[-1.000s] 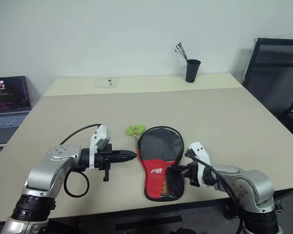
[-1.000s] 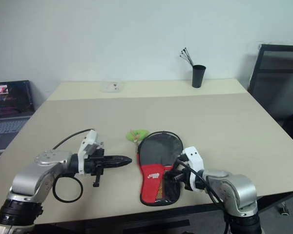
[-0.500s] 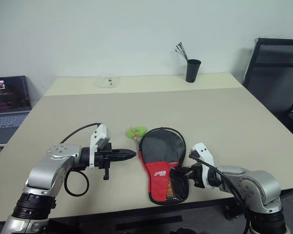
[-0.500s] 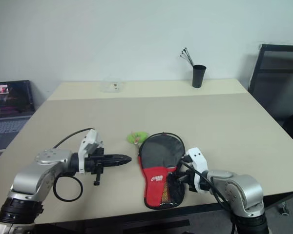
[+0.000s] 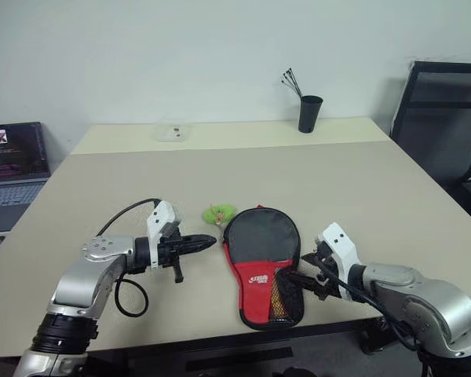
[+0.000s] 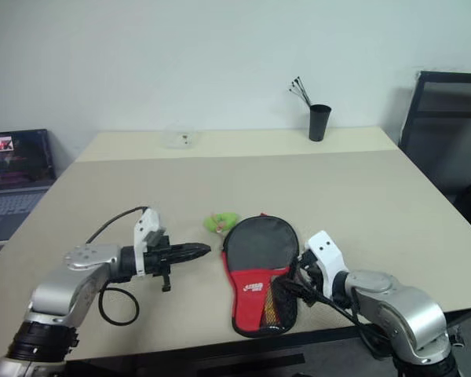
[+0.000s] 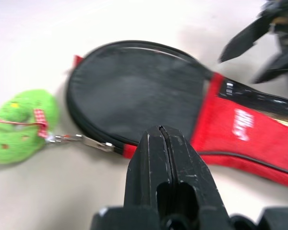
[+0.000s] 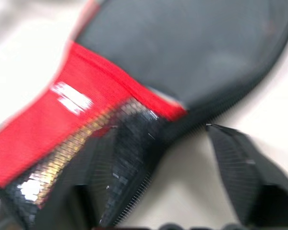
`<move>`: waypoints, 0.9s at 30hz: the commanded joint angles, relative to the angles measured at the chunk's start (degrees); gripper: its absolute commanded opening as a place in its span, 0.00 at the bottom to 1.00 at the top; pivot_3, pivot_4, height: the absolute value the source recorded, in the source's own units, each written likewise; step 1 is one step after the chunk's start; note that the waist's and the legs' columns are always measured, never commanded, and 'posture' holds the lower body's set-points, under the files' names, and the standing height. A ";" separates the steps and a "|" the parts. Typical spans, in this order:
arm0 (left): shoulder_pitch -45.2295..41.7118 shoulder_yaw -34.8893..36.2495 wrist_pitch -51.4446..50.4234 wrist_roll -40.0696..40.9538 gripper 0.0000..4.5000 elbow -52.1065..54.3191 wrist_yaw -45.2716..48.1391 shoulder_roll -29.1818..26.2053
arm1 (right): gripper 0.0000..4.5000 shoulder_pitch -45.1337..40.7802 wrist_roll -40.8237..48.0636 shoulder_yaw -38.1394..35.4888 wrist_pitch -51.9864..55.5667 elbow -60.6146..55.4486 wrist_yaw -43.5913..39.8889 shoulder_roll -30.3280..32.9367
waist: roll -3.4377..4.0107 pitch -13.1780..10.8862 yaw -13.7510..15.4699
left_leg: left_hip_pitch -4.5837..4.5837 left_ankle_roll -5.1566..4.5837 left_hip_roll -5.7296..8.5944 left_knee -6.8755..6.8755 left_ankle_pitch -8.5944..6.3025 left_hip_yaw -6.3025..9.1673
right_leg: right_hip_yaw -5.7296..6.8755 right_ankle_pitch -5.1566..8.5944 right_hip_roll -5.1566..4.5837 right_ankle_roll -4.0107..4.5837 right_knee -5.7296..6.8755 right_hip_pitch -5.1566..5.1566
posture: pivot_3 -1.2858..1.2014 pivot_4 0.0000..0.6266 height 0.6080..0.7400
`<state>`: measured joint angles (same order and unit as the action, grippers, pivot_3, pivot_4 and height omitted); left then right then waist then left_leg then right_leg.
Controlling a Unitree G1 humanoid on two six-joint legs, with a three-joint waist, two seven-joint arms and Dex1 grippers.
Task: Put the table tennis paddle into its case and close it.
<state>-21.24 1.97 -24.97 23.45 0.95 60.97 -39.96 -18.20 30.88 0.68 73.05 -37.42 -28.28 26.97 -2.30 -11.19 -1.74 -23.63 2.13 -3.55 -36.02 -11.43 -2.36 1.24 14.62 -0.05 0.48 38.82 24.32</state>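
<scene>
The case lies flat on the table, its black round part away from me and its red handle part with the mesh pocket toward me. A green charm hangs off its zip pull at the left rim. The table tennis paddle is hidden. My left gripper is shut with nothing in it, its tip just left of the case's rim. My right gripper stands open at the right side of the handle part, one finger over the mesh and the other off to the side.
A black cup with thin sticks and a small clear container stand at the far edge of the table. A laptop sits off to the left, a black chair to the right.
My right gripper has let go of the case's handle end, opened and lifted. The case has shifted a little to the right. My left gripper has edged forward, away from me.
</scene>
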 commanded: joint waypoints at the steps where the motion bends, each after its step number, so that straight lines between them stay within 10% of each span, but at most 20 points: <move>1: -1.55 2.16 2.43 -1.01 0.00 -1.26 -2.66 0.33 | 1.00 -3.07 4.60 -4.18 -2.44 -1.67 -2.80 -0.16 | 0.00 0.00 0.00 | 0.01 0.00 0.00 0.00 0.00 0.00 | 0.00 0.00 0.00 0.00 0.00 0.00 | 0.52 0.24 1.00; 7: -7.03 2.75 1.18 -0.76 0.00 -8.77 -5.64 1.84 | 1.00 -9.22 4.86 -0.71 -8.52 5.61 -2.51 -5.89 | 0.00 0.00 0.02 | 0.00 0.00 0.03 -0.02 0.00 0.01 | 0.06 0.00 0.03 0.00 0.02 -0.01 | 0.52 0.24 1.00; 20: -16.47 -0.86 9.77 -8.74 1.00 -26.71 -8.10 6.47 | 1.00 -12.39 -8.98 14.01 -25.35 22.13 -3.38 -8.02 | -0.01 0.00 0.10 | -0.20 0.00 0.04 -0.06 0.00 -0.22 | 0.11 -0.01 0.12 0.00 0.01 0.08 | 0.52 0.24 1.00; 27: -24.58 -1.79 12.06 -12.41 1.00 -41.10 -10.65 11.37 | 1.00 -12.10 -11.63 16.34 -26.76 23.51 -2.95 -9.80 | -0.02 0.01 0.05 | -0.20 0.00 0.09 -0.09 0.00 -0.24 | 0.13 -0.01 0.13 0.00 0.04 0.08 | 0.52 0.24 1.00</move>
<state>-43.55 0.24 -14.77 12.09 -37.91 50.73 -28.75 -29.83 19.39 17.15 47.69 -13.03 -31.18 17.40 -2.33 -11.18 -1.69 -23.82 2.13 -3.46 -36.11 -11.43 -2.61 1.36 14.61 0.08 0.48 38.86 24.40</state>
